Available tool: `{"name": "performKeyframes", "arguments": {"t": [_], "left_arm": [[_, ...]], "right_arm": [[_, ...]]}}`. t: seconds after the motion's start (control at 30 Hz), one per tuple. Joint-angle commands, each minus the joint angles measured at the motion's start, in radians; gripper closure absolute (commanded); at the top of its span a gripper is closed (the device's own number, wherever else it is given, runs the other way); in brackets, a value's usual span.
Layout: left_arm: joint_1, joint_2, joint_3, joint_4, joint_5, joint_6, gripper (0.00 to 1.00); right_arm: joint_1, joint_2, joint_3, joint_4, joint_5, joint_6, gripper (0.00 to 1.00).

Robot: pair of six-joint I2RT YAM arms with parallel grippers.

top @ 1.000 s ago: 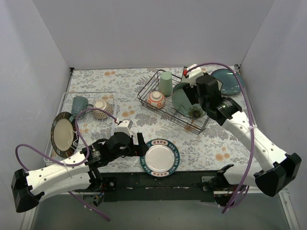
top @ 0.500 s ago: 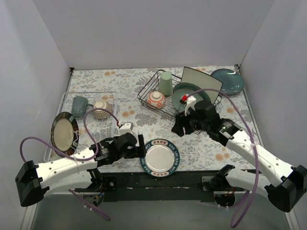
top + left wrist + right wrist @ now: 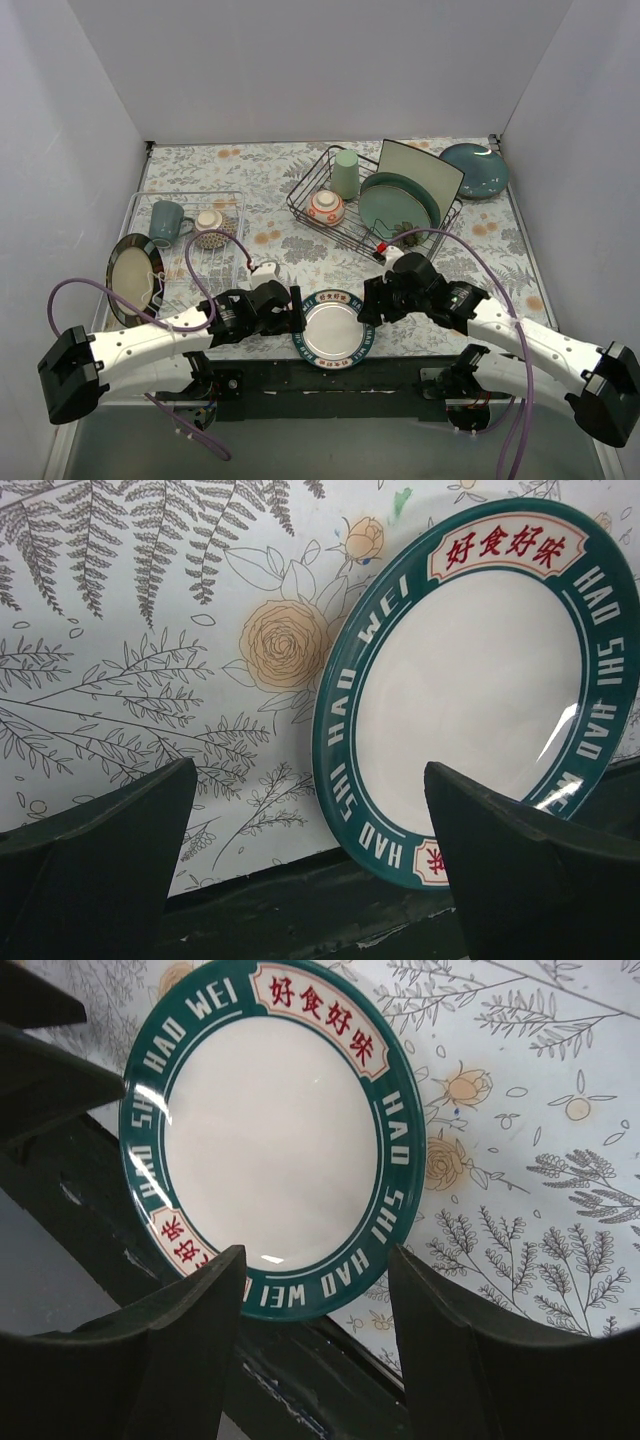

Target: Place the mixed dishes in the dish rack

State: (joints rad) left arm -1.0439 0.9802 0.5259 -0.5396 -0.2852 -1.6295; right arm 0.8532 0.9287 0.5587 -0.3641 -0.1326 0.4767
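Note:
The black wire dish rack [image 3: 312, 192] stands at the back centre. It holds a pale green cup [image 3: 346, 172], a red-orange patterned bowl [image 3: 326, 207], round light green plates [image 3: 395, 205] and a white square plate [image 3: 425, 170], upright. A white plate with a dark green lettered rim [image 3: 335, 328] lies flat at the table's near edge. My left gripper [image 3: 293, 308] is open and empty just left of it. My right gripper [image 3: 372, 300] is open and empty just right of it. The plate also shows in the left wrist view [image 3: 480, 670], ahead of the gripper [image 3: 310, 880], and in the right wrist view [image 3: 270, 1130], ahead of that gripper [image 3: 315, 1290].
A pale wire tray [image 3: 232, 200] at the left holds a grey-green mug [image 3: 166, 217] and a small patterned bowl [image 3: 210, 228]. A dark-rimmed plate [image 3: 130, 280] leans at its left side. A teal plate [image 3: 475, 168] lies at the back right. The black table edge [image 3: 300, 910] runs under the lettered plate.
My right arm has left the dish rack, with a green plate now standing in it, and has come down to the right of the lettered plate. My left gripper has edged closer to that plate.

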Motion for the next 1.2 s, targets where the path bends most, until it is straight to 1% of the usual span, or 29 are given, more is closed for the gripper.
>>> {"name": "performKeyframes", "arguments": {"t": [0.0,0.27,0.37,0.4,0.53,0.57,0.67,0.77,0.8,0.87,0.9,1.03,1.1,1.17], "left_arm": [[-0.004,0.015,-0.030,0.033,0.037,-0.016,0.02],[-0.004,0.035,-0.052,0.052,0.057,-0.024,0.03],[-0.004,0.041,-0.061,0.070,0.075,-0.027,0.06],[-0.004,0.048,-0.063,0.075,0.084,-0.026,0.07],[-0.004,0.066,-0.070,0.098,0.103,-0.023,0.17],[-0.004,0.071,-0.072,0.098,0.103,-0.023,0.22],[-0.004,0.080,-0.073,0.102,0.103,-0.023,0.26],[-0.005,0.080,-0.069,0.101,0.098,-0.023,0.27],[-0.004,0.080,-0.064,0.099,0.095,-0.020,0.27],[-0.004,0.075,-0.057,0.090,0.080,-0.018,0.26],[-0.004,0.072,-0.052,0.086,0.075,-0.018,0.26],[-0.004,0.071,-0.033,0.081,0.061,-0.004,0.26],[-0.004,0.084,-0.035,0.090,0.069,-0.001,0.29],[-0.005,0.101,-0.041,0.110,0.073,0.003,0.36]], "right_arm": [[0.004,-0.007,-0.031,0.053,0.070,0.068,0.34],[0.006,0.036,-0.126,0.105,0.096,0.123,0.38],[0.004,0.036,-0.164,0.145,0.091,0.148,0.39],[0.004,0.038,-0.181,0.155,0.090,0.154,0.41],[0.004,0.036,-0.220,0.201,0.068,0.178,0.47],[0.004,0.036,-0.224,0.218,0.064,0.189,0.47],[0.004,0.033,-0.244,0.234,0.059,0.201,0.54],[0.004,0.024,-0.252,0.231,0.073,0.212,0.72],[0.006,0.021,-0.252,0.222,0.076,0.214,0.83],[0.004,0.006,-0.246,0.202,0.103,0.218,0.96],[0.004,-0.002,-0.244,0.182,0.117,0.221,0.99],[0.004,-0.042,-0.226,0.125,0.207,0.230,0.99],[0.004,-0.067,-0.224,0.117,0.226,0.234,0.99],[0.004,-0.079,-0.223,0.113,0.241,0.235,0.99]]}}
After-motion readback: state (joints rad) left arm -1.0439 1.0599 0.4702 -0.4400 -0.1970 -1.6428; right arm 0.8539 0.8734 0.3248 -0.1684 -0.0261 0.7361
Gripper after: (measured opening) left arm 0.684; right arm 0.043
